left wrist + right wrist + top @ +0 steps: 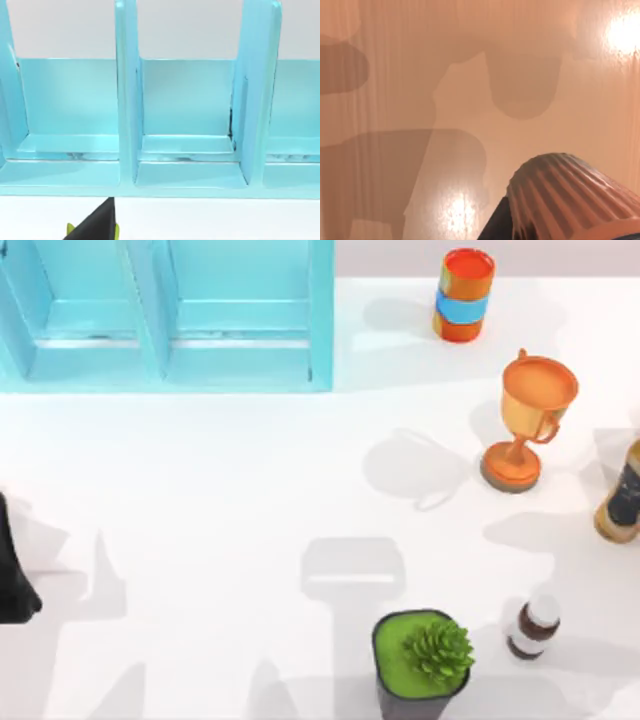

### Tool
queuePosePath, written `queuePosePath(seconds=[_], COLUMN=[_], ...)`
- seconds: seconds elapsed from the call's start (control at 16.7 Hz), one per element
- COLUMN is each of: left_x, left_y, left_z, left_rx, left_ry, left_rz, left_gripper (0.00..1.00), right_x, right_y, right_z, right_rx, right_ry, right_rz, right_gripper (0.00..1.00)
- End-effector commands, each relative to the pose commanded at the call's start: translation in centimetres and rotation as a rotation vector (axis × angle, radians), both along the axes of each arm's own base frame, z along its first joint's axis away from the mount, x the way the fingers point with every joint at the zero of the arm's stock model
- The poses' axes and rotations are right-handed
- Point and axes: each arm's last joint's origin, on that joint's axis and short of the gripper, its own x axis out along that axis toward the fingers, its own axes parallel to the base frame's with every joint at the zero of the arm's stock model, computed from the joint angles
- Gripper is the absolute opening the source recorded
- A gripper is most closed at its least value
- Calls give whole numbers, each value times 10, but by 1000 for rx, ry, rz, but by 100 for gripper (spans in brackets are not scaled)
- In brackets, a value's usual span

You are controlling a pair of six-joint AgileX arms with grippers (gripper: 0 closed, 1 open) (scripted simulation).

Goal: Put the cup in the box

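The cup [570,195], pinkish-brown with ribbed sides, hangs close in the right wrist view, well above the surface, where its rounded shadow lies apart from it. A dark part of my right gripper [495,227] sits against its side, shut on it. The light-blue box [320,320] with inner dividers stands at the table's back left. The left wrist view faces its compartments [127,100] from the front. My left gripper [12,575] rests parked at the table's left edge, and its dark tip [95,227] pokes into the left wrist view.
An orange cylinder with a blue band [463,295] stands at the back right, with an orange trophy [525,420] in front of it. A bottle [622,495] is at the right edge. A small brown bottle [532,627] and a potted succulent [425,660] stand near the front.
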Motion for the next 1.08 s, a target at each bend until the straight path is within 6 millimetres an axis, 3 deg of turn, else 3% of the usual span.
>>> queuePosePath(seconds=[0.06, 0.84, 1.08], left_x=[0, 0, 0], left_y=[0, 0, 0], left_z=[0, 0, 0], left_rx=[0, 0, 0], left_ry=[0, 0, 0], left_rz=[0, 0, 0], left_gripper=[100, 100, 100], right_x=[0, 0, 0], right_y=[0, 0, 0], right_z=[0, 0, 0], right_rx=[0, 0, 0], right_ry=[0, 0, 0], right_rz=[0, 0, 0], right_gripper=[0, 98, 100])
